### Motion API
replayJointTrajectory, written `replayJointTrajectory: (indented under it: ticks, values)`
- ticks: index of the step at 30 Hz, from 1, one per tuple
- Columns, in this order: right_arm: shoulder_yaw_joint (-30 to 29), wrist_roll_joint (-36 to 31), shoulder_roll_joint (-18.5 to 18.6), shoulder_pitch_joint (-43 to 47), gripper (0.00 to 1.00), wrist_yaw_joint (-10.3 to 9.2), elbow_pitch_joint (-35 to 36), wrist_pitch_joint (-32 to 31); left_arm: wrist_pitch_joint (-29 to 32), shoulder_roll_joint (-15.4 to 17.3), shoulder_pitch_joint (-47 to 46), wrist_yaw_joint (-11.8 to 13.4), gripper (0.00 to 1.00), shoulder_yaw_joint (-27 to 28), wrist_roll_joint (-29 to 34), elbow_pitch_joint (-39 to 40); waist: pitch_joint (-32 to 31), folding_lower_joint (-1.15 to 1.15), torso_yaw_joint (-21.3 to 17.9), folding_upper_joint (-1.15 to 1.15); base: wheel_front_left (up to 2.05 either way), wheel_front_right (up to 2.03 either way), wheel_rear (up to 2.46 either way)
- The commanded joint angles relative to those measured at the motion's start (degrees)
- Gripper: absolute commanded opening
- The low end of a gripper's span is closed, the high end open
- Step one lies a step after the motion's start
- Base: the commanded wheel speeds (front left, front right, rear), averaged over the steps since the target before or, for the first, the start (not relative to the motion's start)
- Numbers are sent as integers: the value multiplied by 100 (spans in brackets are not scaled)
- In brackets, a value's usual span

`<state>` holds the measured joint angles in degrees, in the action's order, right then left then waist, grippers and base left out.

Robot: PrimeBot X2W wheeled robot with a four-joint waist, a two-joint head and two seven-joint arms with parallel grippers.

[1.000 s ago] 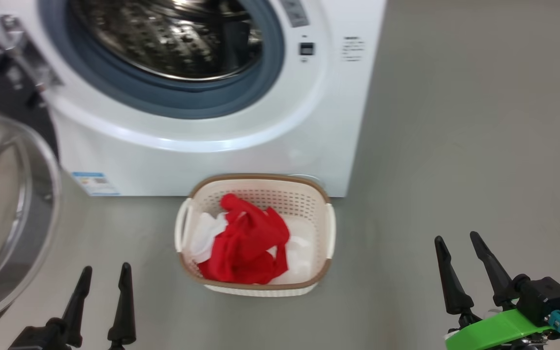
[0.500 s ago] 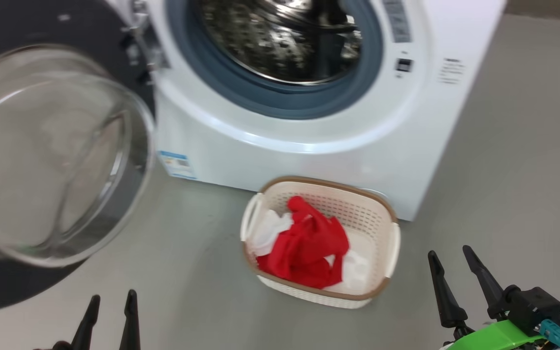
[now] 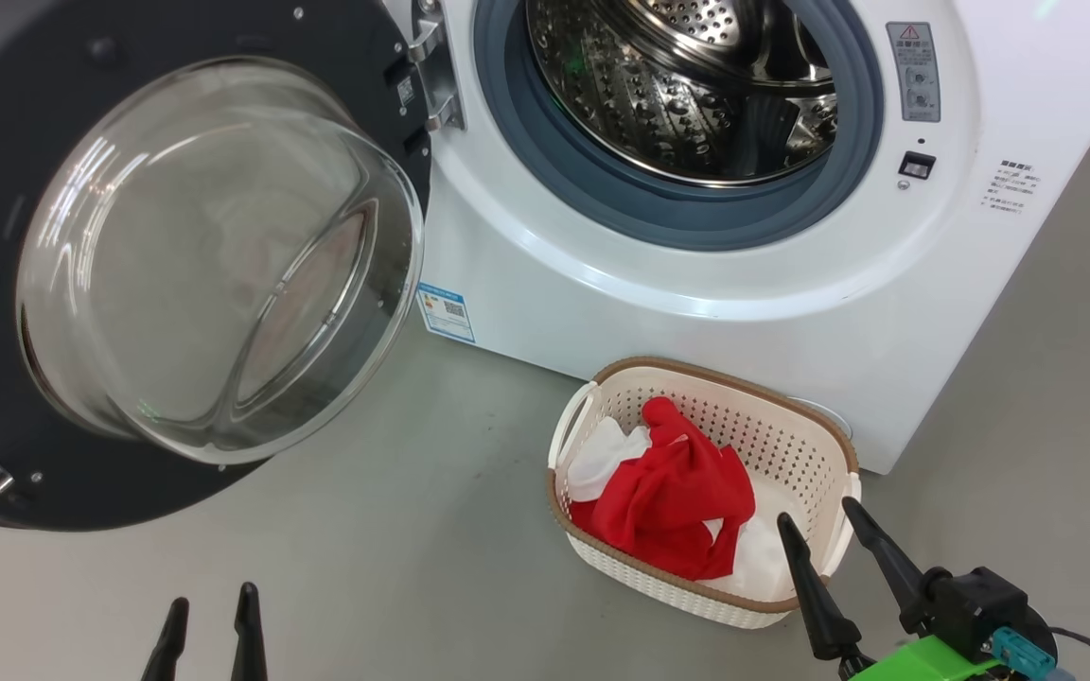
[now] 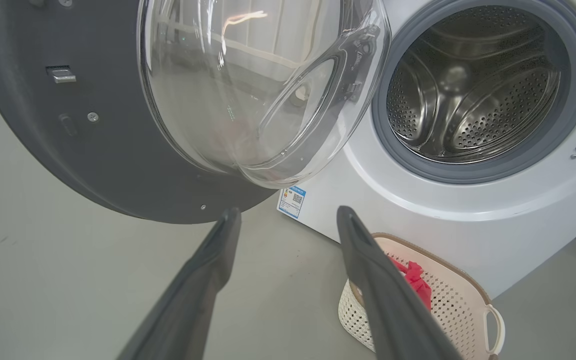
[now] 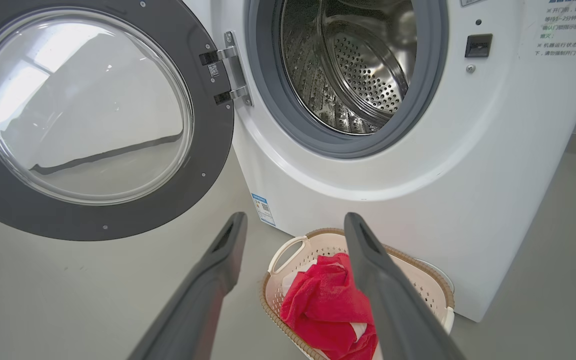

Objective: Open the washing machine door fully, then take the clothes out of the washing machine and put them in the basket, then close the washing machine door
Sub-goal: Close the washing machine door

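Observation:
The white washing machine (image 3: 772,322) stands ahead with its steel drum (image 3: 687,95) showing no clothes inside. The washing machine door (image 3: 176,265) hangs wide open to the left, its glass bowl bulging toward me. Red clothes (image 3: 673,501) with white parts lie in the cream basket (image 3: 696,591) on the floor before the machine. My left gripper (image 3: 209,610) is open at the lower left, below the door. My right gripper (image 3: 819,525) is open beside the basket's right end. The door (image 4: 118,125), basket (image 4: 448,305), door (image 5: 93,120) and clothes (image 5: 323,305) also show from the wrists.
Grey floor (image 3: 365,567) spreads between the door and the basket and to the right of the machine (image 3: 1075,378). A small blue label (image 3: 446,312) marks the machine's lower left corner, and the door hinge (image 3: 431,76) sits at the opening's left.
The head view has swung left and the whole picture has shifted right, bringing the open door fully into view. Both grippers stay open; the right one now shows closer to the basket.

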<state>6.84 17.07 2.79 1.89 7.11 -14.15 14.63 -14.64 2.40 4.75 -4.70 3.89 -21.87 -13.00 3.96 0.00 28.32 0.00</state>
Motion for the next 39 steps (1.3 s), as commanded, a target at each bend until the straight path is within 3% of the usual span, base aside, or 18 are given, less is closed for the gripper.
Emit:
replayJointTrajectory:
  ticks: [1,12,13,15,19,25,28,31,39]
  values:
    - [186,0,61,-287,100,37,93,37,-36,48,-54,77,100,200,-52,178,34,0,27,0,0,0,0]
    - [290,49,106,-380,100,37,25,37,-36,48,-53,90,100,283,-213,238,73,0,51,0,0,0,0]
    - [288,52,107,-377,100,37,23,37,-36,48,-77,70,55,300,-245,256,68,0,50,0,0,0,0]
    - [277,55,105,-364,100,37,19,37,-36,48,-146,23,0,390,-279,382,50,0,44,0,0,0,0]
    - [209,57,87,-301,100,37,43,37,-36,48,-339,-87,0,772,-235,958,9,0,22,0,0,0,0]
    - [71,44,59,-155,100,37,111,37,-36,143,-972,-255,0,1629,435,2127,-20,0,-1,0,0,0,0]
    - [-1,40,45,-90,100,37,138,37,-36,509,-1459,-274,0,1889,548,2429,-26,0,-13,0,0,0,0]
    - [-62,38,32,-36,100,37,169,37,-36,968,-2055,-276,0,2136,150,2336,-32,0,-29,0,0,0,0]
    - [-160,16,14,86,100,37,246,37,-36,2105,-3536,-278,0,2618,-848,1233,-3,0,-38,0,0,0,0]
